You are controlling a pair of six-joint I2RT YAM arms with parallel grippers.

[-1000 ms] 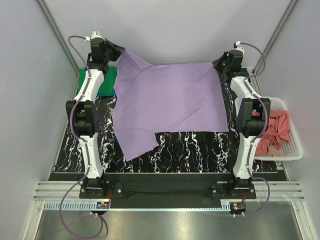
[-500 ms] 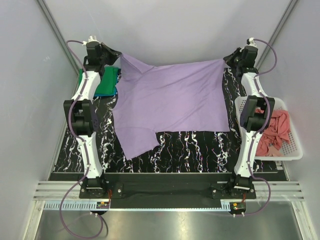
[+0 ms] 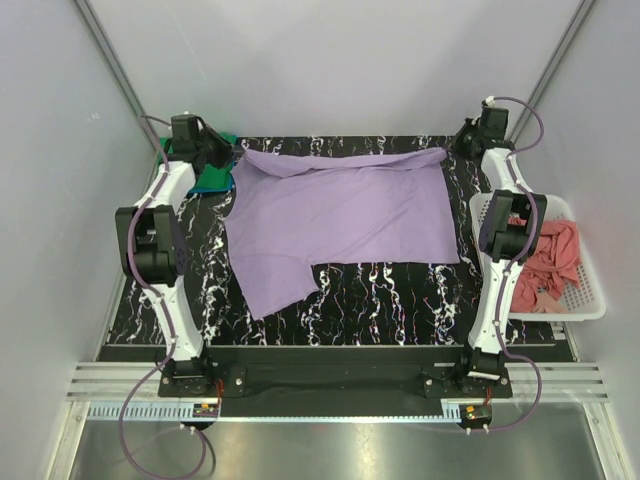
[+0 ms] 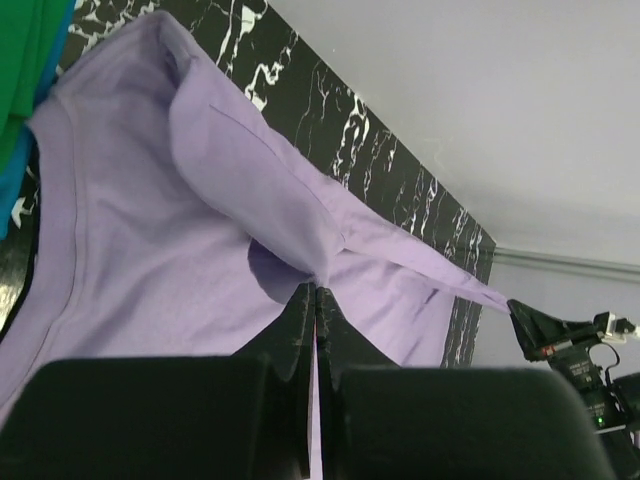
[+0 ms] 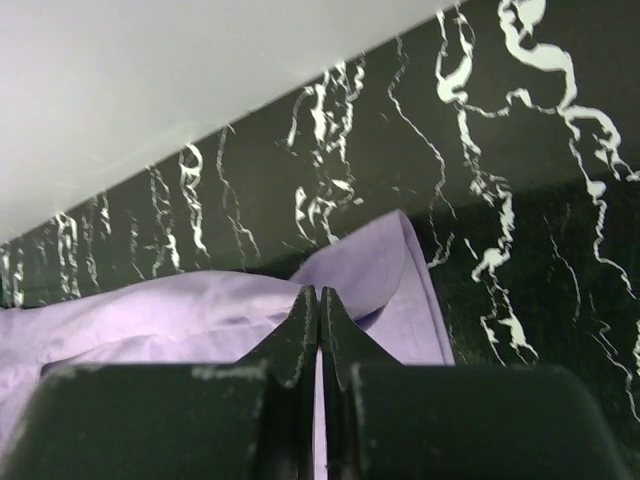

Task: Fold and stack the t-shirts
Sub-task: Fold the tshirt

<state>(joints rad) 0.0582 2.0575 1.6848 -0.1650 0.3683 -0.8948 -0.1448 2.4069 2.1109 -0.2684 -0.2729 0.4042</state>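
Now the far hem of the light purple t-shirt (image 3: 340, 215) is held lower above the counter (image 3: 400, 290), no longer raised as high as before. The left gripper (image 4: 315, 292) is clenched on its far-left corner and the right gripper (image 5: 318, 295) on its far-right corner. The green t-shirt (image 3: 212, 178) lies at far left, and the salmon pink t-shirt (image 3: 550, 265) is in the basket (image 3: 592, 295).

Spread t-shirt (image 3: 340, 215) on table (image 3: 400, 292); folded shirts (image 3: 212, 178) far-left; basket (image 3: 592, 310) right.

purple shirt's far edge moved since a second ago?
Yes. The purple shirt has its far edge lowered toward the table; bare marble now shows beyond it.
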